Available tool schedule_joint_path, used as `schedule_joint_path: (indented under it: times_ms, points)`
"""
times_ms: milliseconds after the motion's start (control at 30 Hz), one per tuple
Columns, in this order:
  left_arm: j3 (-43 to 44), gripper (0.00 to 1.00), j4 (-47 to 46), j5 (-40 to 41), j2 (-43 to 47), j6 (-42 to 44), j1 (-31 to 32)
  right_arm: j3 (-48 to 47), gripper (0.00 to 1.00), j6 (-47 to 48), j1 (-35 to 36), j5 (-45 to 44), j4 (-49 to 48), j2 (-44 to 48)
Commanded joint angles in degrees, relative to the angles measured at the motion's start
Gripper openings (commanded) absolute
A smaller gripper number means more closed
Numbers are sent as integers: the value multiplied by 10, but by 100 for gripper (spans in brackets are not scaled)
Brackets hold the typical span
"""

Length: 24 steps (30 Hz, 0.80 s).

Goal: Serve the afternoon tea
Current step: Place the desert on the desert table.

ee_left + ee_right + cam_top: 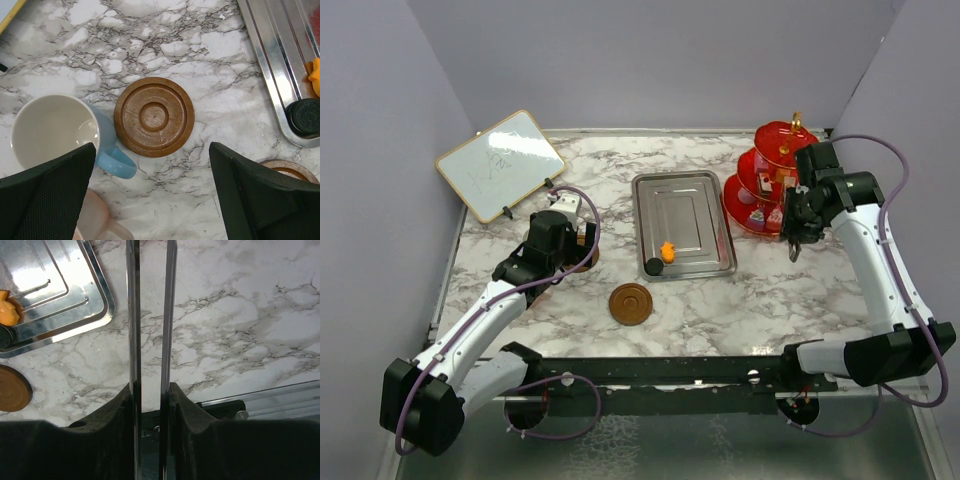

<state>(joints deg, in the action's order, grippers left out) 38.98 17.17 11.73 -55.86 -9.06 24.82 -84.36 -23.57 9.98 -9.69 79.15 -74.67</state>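
Observation:
My left gripper (568, 228) is open and empty. In its wrist view (152, 150) it hangs over a round brown saucer (154, 116). A blue cup (55, 131) and a pink cup (95, 220) stand left of that saucer. A second saucer (631, 303) lies in front of the tray. My right gripper (793, 238) is shut on steel tongs (150, 315), whose two blades hold nothing. It hovers beside the red three-tier stand (770, 180), which carries cake pieces. An orange-yellow piece (667, 251) and a black piece (653, 266) lie on the steel tray (680, 200).
A wood-framed whiteboard (500, 163) leans at the back left. Purple walls close in the marble table on three sides. A black rail (650, 370) runs along the near edge.

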Motion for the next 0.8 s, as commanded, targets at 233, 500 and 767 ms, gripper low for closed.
schedule_joint_path:
  times_ms: [233, 500, 767]
  points:
    - [16, 99, -12, -8, 0, 3, -3, -24, 17, 41, -18, 30, -48, -32]
    - [17, 99, -12, -9, -6, 3, -2, -53, 17, 53, -28, 31, -47, -39]
    - [17, 99, -11, -6, -7, 4, -2, -33, 17, 70, -36, 47, -89, -62]
